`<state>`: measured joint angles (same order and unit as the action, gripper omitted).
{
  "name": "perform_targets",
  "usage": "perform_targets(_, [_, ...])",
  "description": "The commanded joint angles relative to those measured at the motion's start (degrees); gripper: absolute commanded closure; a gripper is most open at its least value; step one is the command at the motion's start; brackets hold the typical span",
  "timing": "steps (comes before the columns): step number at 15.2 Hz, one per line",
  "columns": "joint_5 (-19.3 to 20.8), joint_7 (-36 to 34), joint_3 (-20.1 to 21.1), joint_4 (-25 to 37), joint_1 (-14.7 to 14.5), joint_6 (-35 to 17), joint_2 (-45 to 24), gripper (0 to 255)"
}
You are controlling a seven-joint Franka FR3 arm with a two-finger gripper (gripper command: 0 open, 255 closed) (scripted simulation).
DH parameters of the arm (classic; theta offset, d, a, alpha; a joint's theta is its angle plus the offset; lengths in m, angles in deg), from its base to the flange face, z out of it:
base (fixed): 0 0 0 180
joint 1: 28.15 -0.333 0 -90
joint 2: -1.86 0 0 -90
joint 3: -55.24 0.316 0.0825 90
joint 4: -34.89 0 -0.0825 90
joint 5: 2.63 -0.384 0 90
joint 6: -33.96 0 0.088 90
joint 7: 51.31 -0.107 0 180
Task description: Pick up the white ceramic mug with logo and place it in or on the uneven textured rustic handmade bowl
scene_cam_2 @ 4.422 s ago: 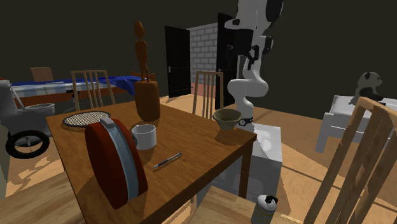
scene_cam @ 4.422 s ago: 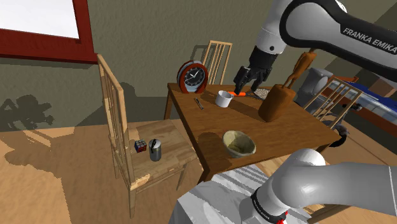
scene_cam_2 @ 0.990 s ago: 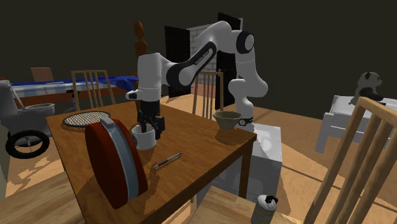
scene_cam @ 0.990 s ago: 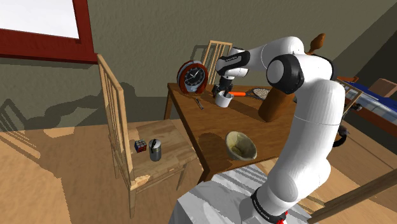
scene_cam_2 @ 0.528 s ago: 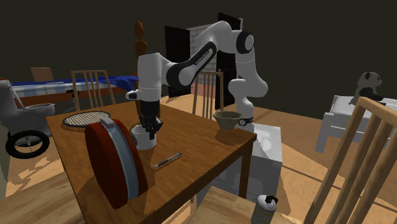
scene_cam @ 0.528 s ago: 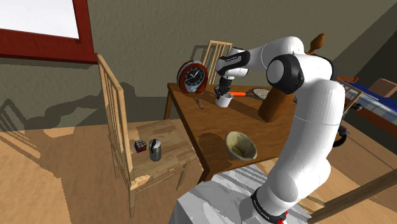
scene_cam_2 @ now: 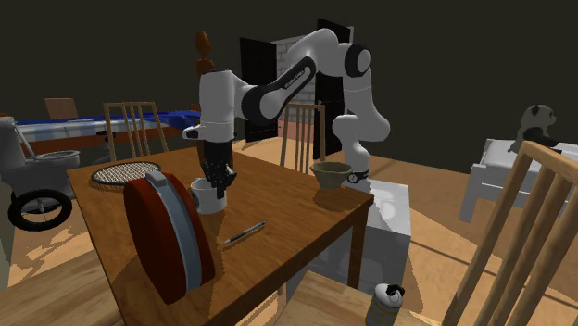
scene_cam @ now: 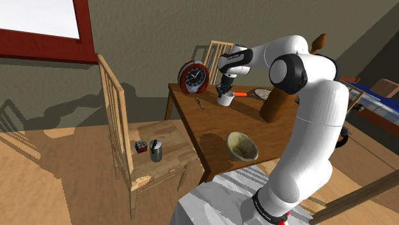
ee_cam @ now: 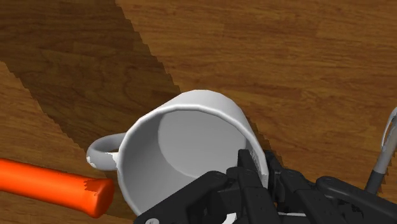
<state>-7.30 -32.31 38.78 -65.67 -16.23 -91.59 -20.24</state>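
Note:
The white mug [scene_cam: 224, 99] is at the far side of the wooden table [scene_cam: 211, 131], just in front of the red clock [scene_cam: 193, 77]. My gripper [scene_cam: 225, 90] comes down on it from above and is shut on its rim. In the wrist view the black fingers [ee_cam: 249, 173] clasp the mug's wall [ee_cam: 184, 143], one inside and one outside, with the handle on the far side from them. The second exterior view shows the mug [scene_cam_2: 207, 197] under the gripper [scene_cam_2: 217, 181]. The rough beige bowl [scene_cam: 242, 145] [scene_cam_2: 331, 171] sits near the table edge closest to the stand.
An orange-handled racket [scene_cam: 246, 94] [ee_cam: 51, 183] lies just beside the mug. A brown wooden figure [scene_cam: 276, 104] stands behind it, and a pen [scene_cam: 199, 104] [scene_cam_2: 243, 233] lies near the clock [scene_cam_2: 167, 236]. A chair [scene_cam: 153, 150] holding a can and a cube stands beside the table.
The fingers, open around the mug's rim one second ago, have shut on its wall. The hand has since risen slightly with the mug.

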Motion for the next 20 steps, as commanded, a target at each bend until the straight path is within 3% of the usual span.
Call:
perform_targets(1, [0.26, -0.13, -0.12, 0.54, -0.1, 1.31, 0.79, 255])
perform_targets(20, [1.68, -0.71, -0.75, 9.81, -0.3, 14.42, 4.79, 255])
